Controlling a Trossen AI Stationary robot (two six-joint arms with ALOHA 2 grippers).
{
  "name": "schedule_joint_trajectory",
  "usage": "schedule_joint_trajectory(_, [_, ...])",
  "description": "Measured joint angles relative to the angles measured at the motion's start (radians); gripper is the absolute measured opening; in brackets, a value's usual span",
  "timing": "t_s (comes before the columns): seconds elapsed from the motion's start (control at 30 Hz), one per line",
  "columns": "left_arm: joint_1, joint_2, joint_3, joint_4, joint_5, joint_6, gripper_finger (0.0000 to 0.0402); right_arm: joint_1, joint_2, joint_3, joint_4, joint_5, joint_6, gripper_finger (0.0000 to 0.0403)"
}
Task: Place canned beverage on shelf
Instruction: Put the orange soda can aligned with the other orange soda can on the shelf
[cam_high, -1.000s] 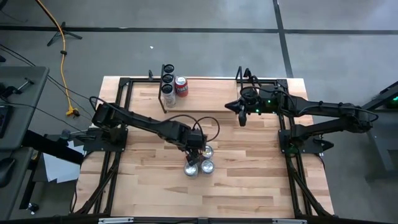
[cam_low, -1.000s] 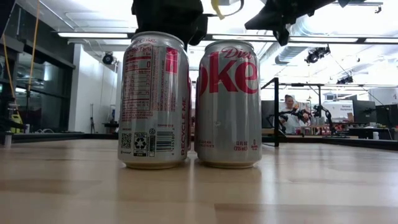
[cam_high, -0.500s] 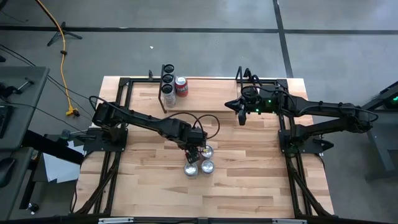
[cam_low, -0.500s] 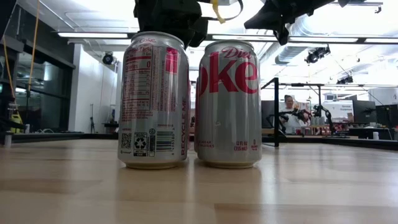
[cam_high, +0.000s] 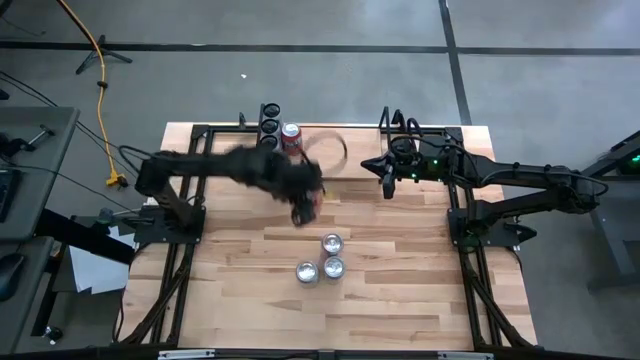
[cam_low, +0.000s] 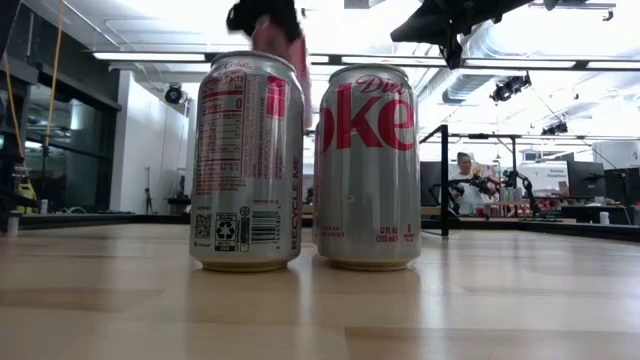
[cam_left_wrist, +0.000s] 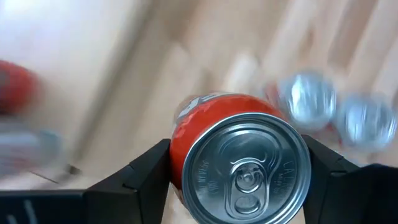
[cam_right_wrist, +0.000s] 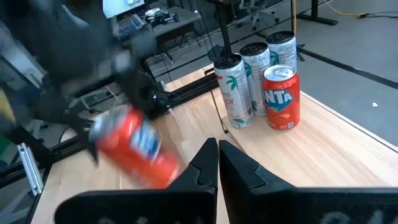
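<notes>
Gone from above the Diet Coke cans (cam_high: 331, 243) at table centre since a second ago: left gripper (cam_high: 305, 203), swung off toward 12 o'clock and blurred mid-travel. Carried along with it, a red soda can (cam_left_wrist: 249, 168), lifted clear of the table (cam_high: 400, 300) and tilted, just short of the shelf (cam_high: 355, 168). Fingers (cam_left_wrist: 146, 171) clamped on opposite sides of the can's body, lid toward the wrist camera. Right gripper (cam_right_wrist: 217, 152) parked at the shelf's 3 o'clock end, pinched shut on nothing. Already on the shelf at about 11 o'clock: a Fanta can (cam_right_wrist: 281, 96) beside three tall cans (cam_right_wrist: 252, 74).

Judged stiff but thin-walled, so easily dented if squeezed hard; smooth and likely slippery; probably full, so moderately heavy. Best gripped mid-body across the round sides, as here, and set down upright.
</notes>
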Motion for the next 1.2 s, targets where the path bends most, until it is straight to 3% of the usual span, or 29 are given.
schedule_joint_trajectory(0.17, [0.153, -0.024, 0.128, -0.03, -0.087, -0.026, 0.0213, 0.0, 0.0, 0.0, 0.001, 0.005, 0.004, 0.0])
schedule_joint_trajectory(0.47, [0.376, 0.084, 0.123, -0.092, -0.022, -0.031, 0.0214, 0.0, 0.0, 0.0, 0.002, 0.034, 0.024, 0.0])
schedule_joint_trajectory(0.8, [0.421, 0.201, 0.124, 0.015, 0.038, 0.005, 0.0216, 0.0, 0.0, 0.0, 0.002, 0.064, 0.025, 0.0])
schedule_joint_trajectory(1.2, [0.458, 0.292, 0.124, 0.023, 0.095, 0.007, 0.0219, 0.0, 0.0, 0.0, 0.001, 0.074, 0.027, 0.0])
